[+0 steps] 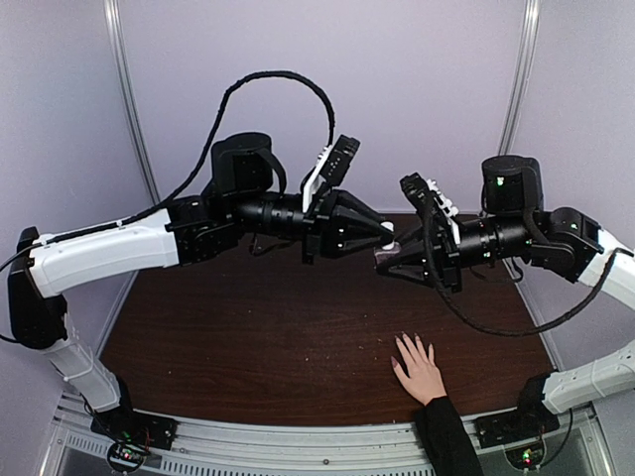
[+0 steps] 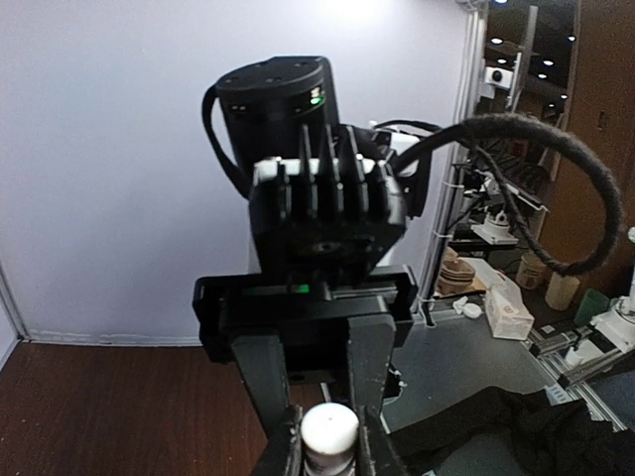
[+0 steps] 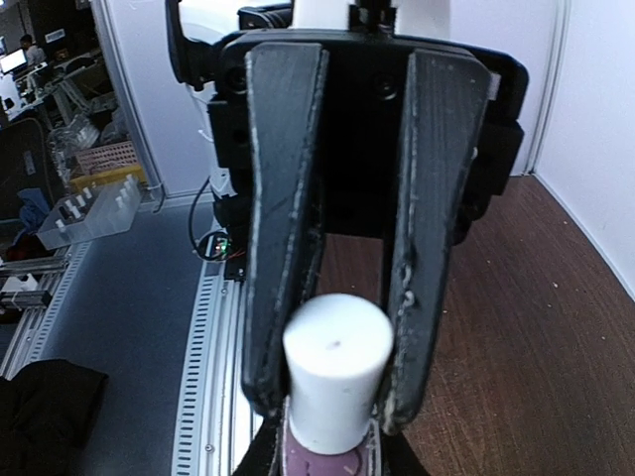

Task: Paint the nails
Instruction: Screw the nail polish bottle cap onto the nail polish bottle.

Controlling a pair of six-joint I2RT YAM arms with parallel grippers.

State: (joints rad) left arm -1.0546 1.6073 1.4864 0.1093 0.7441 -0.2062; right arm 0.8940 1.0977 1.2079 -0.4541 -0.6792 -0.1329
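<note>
Both grippers meet in mid-air above the table. A small bottle with purple polish (image 3: 327, 458) stands upright in my right gripper (image 3: 327, 464), which is shut on its body. Its white cap (image 3: 335, 362) sits between the fingers (image 3: 278, 248) of my left gripper (image 1: 385, 238), shut on the cap (image 2: 329, 429). The right gripper (image 1: 382, 261) is just under the left one. A light-skinned hand (image 1: 421, 372) with a black sleeve lies flat on the table below, fingers spread. Its nails (image 1: 418, 342) are too small to make out.
The dark wooden table (image 1: 248, 337) ends at a metal rail (image 1: 298, 436) along the near edge, where the arm bases stand. A black cable (image 1: 278, 79) loops high over the left arm. Pale walls close the back and sides.
</note>
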